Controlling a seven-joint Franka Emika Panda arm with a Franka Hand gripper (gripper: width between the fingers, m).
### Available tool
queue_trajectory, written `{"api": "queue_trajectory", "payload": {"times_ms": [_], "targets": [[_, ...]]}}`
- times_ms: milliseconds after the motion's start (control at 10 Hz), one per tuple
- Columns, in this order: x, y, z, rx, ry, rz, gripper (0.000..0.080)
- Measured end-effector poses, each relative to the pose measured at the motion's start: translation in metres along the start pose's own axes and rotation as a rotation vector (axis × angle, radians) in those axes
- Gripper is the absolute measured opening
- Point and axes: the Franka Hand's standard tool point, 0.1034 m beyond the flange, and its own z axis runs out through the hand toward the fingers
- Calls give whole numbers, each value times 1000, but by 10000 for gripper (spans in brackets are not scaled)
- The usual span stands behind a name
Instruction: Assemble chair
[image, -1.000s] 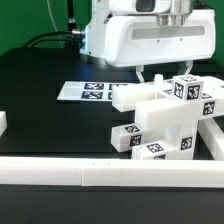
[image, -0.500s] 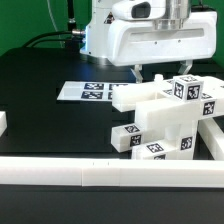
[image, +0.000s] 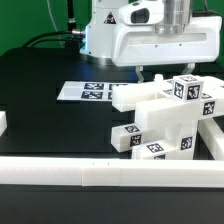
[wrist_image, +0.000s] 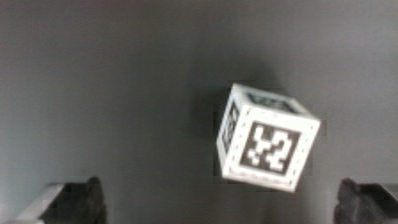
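Note:
The partly joined chair (image: 165, 122) stands at the exterior view's right: white blocky pieces with black-and-white tags, a flat slab (image: 140, 95) sticking out toward the left and a tagged post top (image: 187, 88). A short tagged block (image: 125, 137) lies at its base. My gripper (image: 166, 71) hangs behind the chair, its fingers (image: 141, 72) wide apart and empty. In the wrist view a tagged white block shows between the two dark fingertips (wrist_image: 75, 200), apart from both.
The marker board (image: 84, 92) lies flat on the black table behind the chair. Long white border rails run along the front (image: 90, 172) and at the right (image: 214, 140). A white block end (image: 3, 122) sits at the exterior view's left edge.
The gripper has lowered slightly behind the chair. The chair pieces have not moved.

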Motion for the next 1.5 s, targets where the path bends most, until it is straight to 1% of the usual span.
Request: {"api": "queue_trajectory", "payload": {"times_ms": [100, 400, 500, 600, 700, 1100, 1200, 1300, 1400, 1500], "targets": [[2, 0, -1, 0, 4, 0, 649], [0, 0, 1, 0, 1, 26, 649], [-5, -5, 4, 3, -9, 130, 649], [-7, -11, 6, 4, -16, 183, 649], [-8, -14, 8, 2, -18, 199, 649], [-9, -11, 10, 1, -12, 211, 649], [-15, -11, 13, -2, -11, 255, 649], [-21, -20, 19, -6, -19, 280, 649], [-24, -32, 23, -15, -26, 280, 649], [-25, -34, 25, -16, -30, 270, 649]]}}
